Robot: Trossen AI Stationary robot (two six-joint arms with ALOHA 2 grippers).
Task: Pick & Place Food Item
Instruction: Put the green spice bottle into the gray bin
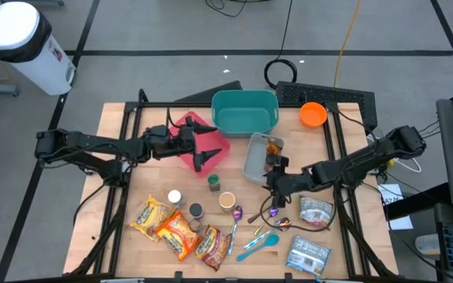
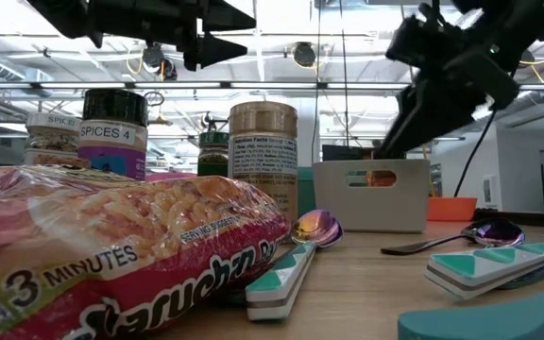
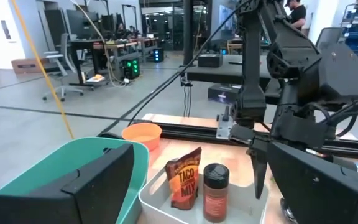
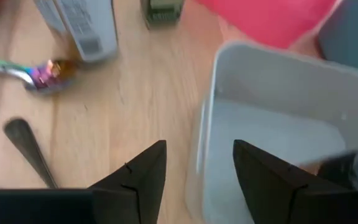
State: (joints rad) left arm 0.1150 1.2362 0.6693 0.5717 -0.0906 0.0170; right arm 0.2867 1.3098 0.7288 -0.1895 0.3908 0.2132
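Dark fingers of right gripper (image 1: 272, 174) spread apart, nothing between them; hovering over near rim of grey bin (image 1: 255, 163), straddling its wall in right wrist view (image 4: 194, 168). Inside the bin: taco mix packet (image 3: 184, 178) standing upright, brown spice bottle (image 3: 215, 191) with black cap just beside it, touching or nearly so. Both along the bin's right side, seen clearest from left wrist.

Left gripper (image 1: 205, 148) spread wide, empty, held above pink container (image 1: 211, 141) next to teal tub (image 1: 244, 112). Teal tub touching far end of grey bin. Orange bowl (image 1: 313, 115) beyond, near table's back edge, apart from the tub.

Wooden table (image 1: 132, 189) front half cluttered: three noodle packs (image 1: 178, 229) side by side at front left, small white-capped jar (image 1: 174, 197) and dark-capped jar (image 1: 196, 211) behind them, green-lidded spice jar (image 1: 213, 184) and tan-lidded jar (image 1: 227, 201) toward centre. Iridescent spoons (image 1: 237, 214) and teal-handled cutlery (image 1: 257, 244) lying flat near front centre. Two silver pouches (image 1: 316, 211) at front right, one under the right arm, second (image 1: 308, 255) nearer the front edge.

White bin with white lid and black band (image 1: 18, 43) on floor off back left corner.
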